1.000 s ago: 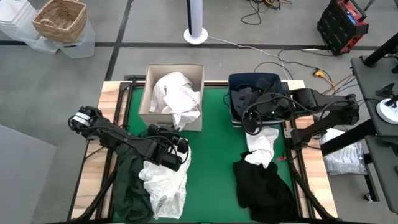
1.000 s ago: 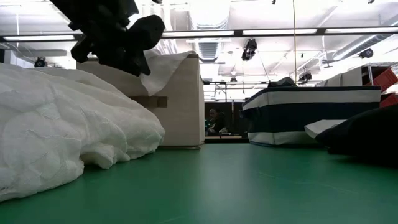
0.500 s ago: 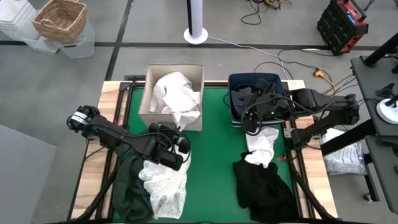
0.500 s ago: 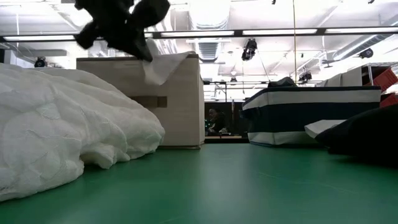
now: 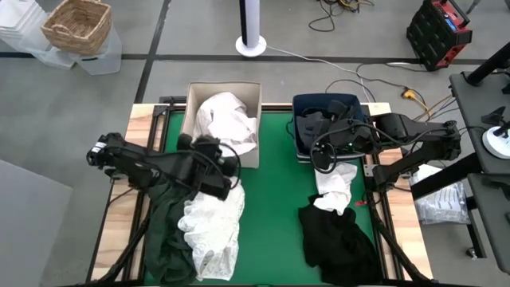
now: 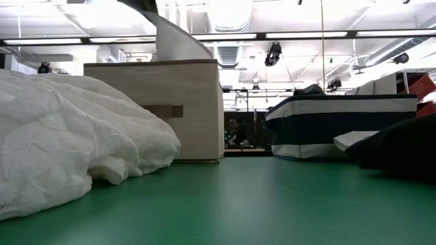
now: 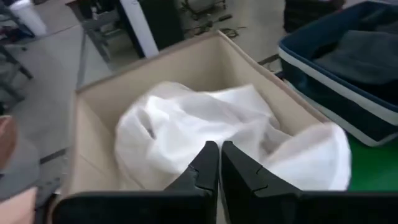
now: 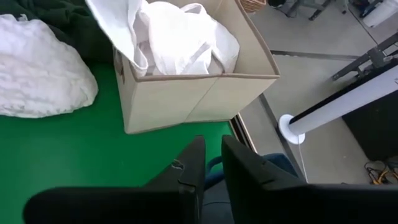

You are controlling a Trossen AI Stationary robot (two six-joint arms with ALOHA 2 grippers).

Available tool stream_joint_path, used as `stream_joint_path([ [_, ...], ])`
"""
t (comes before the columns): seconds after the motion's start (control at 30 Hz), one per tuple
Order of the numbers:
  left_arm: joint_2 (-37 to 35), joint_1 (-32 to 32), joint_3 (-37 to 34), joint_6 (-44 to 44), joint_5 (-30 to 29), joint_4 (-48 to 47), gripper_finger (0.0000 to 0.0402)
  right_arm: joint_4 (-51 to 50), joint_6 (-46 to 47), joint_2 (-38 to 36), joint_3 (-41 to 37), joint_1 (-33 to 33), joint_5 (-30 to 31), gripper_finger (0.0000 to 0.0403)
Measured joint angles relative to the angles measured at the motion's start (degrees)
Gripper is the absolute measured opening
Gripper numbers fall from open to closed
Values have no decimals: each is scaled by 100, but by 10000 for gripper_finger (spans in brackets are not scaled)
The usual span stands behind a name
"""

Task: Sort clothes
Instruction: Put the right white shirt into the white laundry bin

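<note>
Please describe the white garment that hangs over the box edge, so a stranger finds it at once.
On the green table, find the beige fabric box at the far left. One white garment spills over its near rim; the other white clothes lie crumpled on the table.

White clothes heaped in the box at eleven o'clock; white and green at seven, black at five.

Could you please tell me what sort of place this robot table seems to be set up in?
Probably a robotics lab or workshop: bare grey concrete floor with loose cables, rows of ceiling strip lights, and a red equipment case.
</note>
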Motion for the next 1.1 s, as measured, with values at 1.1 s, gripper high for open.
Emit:
stream_joint_path([
  [1.1,-2084,253,-1507,4204,2588,3194,20,-339,455,-109,-11,0,-50,31],
])
